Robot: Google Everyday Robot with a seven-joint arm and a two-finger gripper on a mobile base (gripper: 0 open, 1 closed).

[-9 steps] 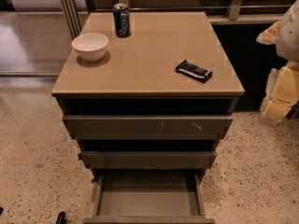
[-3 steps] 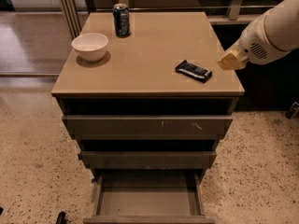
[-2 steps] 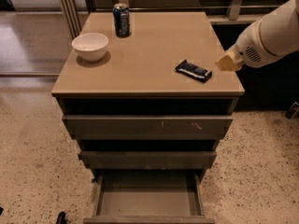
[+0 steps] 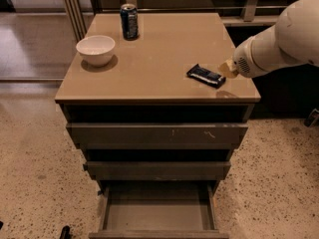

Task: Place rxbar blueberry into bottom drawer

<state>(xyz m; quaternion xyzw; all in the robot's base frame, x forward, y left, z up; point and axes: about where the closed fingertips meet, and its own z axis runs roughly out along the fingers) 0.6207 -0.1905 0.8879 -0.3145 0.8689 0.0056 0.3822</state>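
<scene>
From where I stand, the far left of the desk (image 4: 159, 49) carries a white bowl (image 4: 95, 49), upright and near the left edge. Behind it and a little to the right, a dark blue drink can (image 4: 129, 21) stands upright close to the back edge, well apart from the bowl. The middle of the tan top is bare. Below the top, the cabinet front shows three drawers stacked one under another. The top drawer (image 4: 157, 133) has a few pale scuffs on its front, and the middle drawer (image 4: 157, 170) sits beneath it with a dark gap between them. The bottom drawer (image 4: 158, 214) is pulled out towards me, a shallow wide tray with a smooth grey inside. Further right on the desk, the rxbar blueberry (image 4: 206, 75) lies flat in its dark wrapper with white print, turned at a slant, near the front right corner and well away from the can and bowl. Just beside its right end hangs the gripper (image 4: 228, 68), a tan tip low over the desk. It does not touch the bar, but I cannot tell whether it is parted or closed. Behind it, the bulky white arm (image 4: 281, 36) reaches in from the right edge, over the dark area beside the desk.
</scene>
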